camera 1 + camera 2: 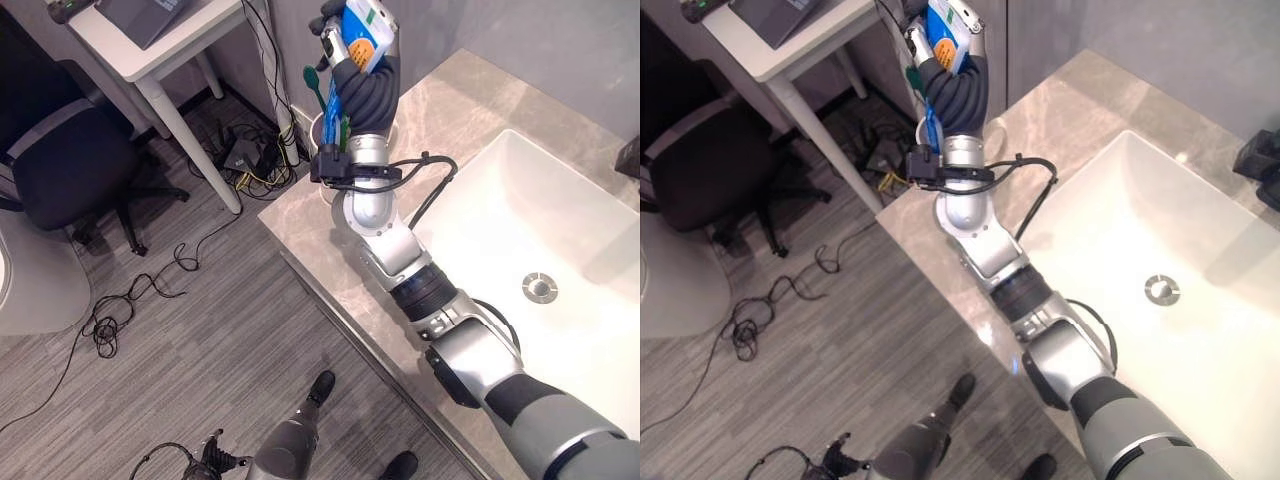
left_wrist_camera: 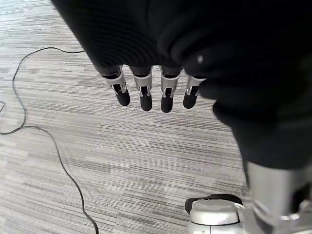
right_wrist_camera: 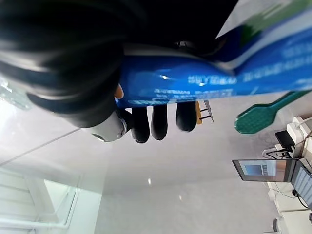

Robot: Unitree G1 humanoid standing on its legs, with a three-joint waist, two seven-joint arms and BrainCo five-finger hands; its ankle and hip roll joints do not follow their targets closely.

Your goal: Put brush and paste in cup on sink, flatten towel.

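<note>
1. The right hand (image 1: 352, 45) is reaching out over the bench (image 1: 330, 250) corner, fingers (image 3: 156, 122) curling around the blue paste tube (image 3: 204, 78), keeping it upright for lowering.
2. Just below those fingers, the white cup (image 1: 322, 130) is already holding the green brush (image 1: 315, 90), and the tube's lower end is in there with it.
3. The left hand (image 2: 153, 92) is hanging over the floor, fingers straight, holding nothing.

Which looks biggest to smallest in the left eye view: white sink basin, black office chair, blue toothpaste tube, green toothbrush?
1. White sink basin
2. Black office chair
3. Blue toothpaste tube, shut in the right hand; it sits nearer the camera, so it looks enlarged
4. Green toothbrush, partly hidden by the arm
</note>
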